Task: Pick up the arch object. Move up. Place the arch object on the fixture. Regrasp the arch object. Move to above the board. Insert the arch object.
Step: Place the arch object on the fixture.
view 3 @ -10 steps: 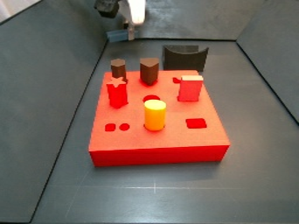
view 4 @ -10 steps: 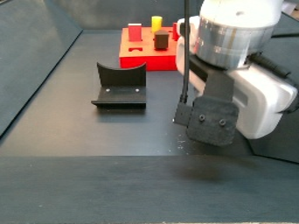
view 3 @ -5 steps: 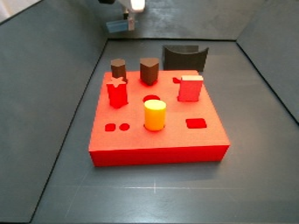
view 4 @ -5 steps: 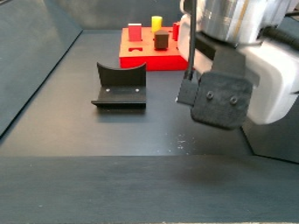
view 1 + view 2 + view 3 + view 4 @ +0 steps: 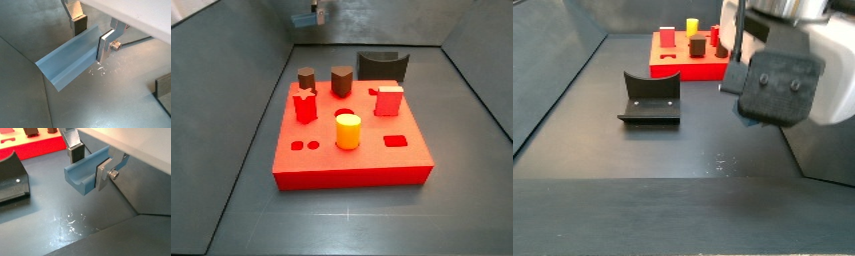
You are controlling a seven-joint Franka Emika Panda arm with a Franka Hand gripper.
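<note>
The gripper (image 5: 91,36) hung up off the floor, closed on the arch (image 5: 69,62) and carrying it clear of everything below. In both wrist views the two silver fingers (image 5: 102,175) pressed the piece from opposite faces, one plate flat against its outer side and the other dark-padded finger (image 5: 79,22) tucked in behind it. In a side view the gripper (image 5: 314,14) sat at the very top edge of the picture, above the far corner of the bin and well behind the board (image 5: 352,150), with a speck of pale blue showing at its tip. In a side view from the opposite end, the bulky white and black wrist housing (image 5: 787,75) filled the near right of the scene, and the fingers were hidden behind it.

The arch (image 5: 86,170) read as a pale blue-grey block with a shallow curved channel along one face, its ends cut square. It was held tilted, one end pointing down toward the scuffed grey floor (image 5: 70,223), touching nothing but the fingers.

The fixture (image 5: 648,98) stood on the floor, dark with a scooped top edge, just in front of the red board (image 5: 684,62) and apart from the arch. In a wrist view it (image 5: 12,177) showed nearby, lower than the held piece. On the board stood brown, red and yellow pegs (image 5: 348,131).
</note>
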